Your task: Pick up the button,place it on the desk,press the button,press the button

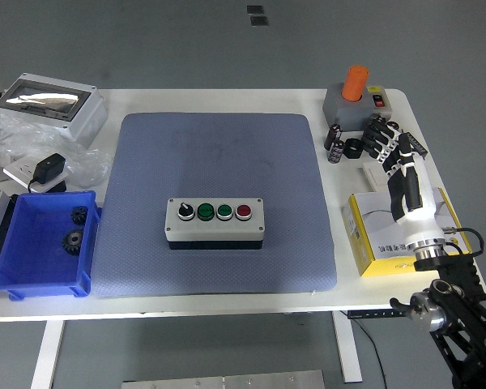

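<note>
My right hand (pixel 391 150) hovers empty at the table's far right, fingers loosely spread. The grey rectangular four-button box (pixel 215 222) sits near-centre on the textured blue-grey mat (pixel 219 146), well apart.

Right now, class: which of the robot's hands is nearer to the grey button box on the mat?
Right. The right hand hovers beyond the mat's right edge, up and right of the button box. The left hand is out of view.

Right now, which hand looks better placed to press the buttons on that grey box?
Right. Only the right hand is in view, over the table's right side; the grey four-button box sits untouched on the blue mat.
</note>
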Motion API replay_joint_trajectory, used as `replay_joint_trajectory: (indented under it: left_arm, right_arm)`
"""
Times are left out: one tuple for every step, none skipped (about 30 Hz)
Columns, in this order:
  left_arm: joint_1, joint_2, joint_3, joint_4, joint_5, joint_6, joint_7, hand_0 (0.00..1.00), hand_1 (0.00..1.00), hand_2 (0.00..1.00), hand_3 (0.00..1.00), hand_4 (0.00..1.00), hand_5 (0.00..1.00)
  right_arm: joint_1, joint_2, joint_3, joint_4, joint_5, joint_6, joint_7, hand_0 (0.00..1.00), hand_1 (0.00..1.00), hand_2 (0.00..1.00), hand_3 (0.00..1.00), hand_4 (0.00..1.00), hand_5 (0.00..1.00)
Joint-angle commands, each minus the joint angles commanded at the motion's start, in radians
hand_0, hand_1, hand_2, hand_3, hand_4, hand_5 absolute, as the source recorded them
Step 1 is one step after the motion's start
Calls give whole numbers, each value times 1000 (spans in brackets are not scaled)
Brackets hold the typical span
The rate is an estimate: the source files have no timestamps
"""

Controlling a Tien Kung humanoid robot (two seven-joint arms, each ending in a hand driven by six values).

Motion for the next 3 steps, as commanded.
replay_joint_trajectory:
  left_arm:
    - [0,0,0,0,0,0,0,682,665,655,747,797,711]
    - [0,0,0,0,0,0,1,682,665,655,747,797,711]
    - [0,0,1,0,0,0,1,682,665,655,747,797,711]
  right_arm:
    - [0,0,1,0,0,0,0,829,778,785,771,930,998]
    - [1,0,3,0,0,-1,-1,829,778,785,771,930,998]
    - [1,0,4,0,0,-1,-1,829,778,785,771,930,998]
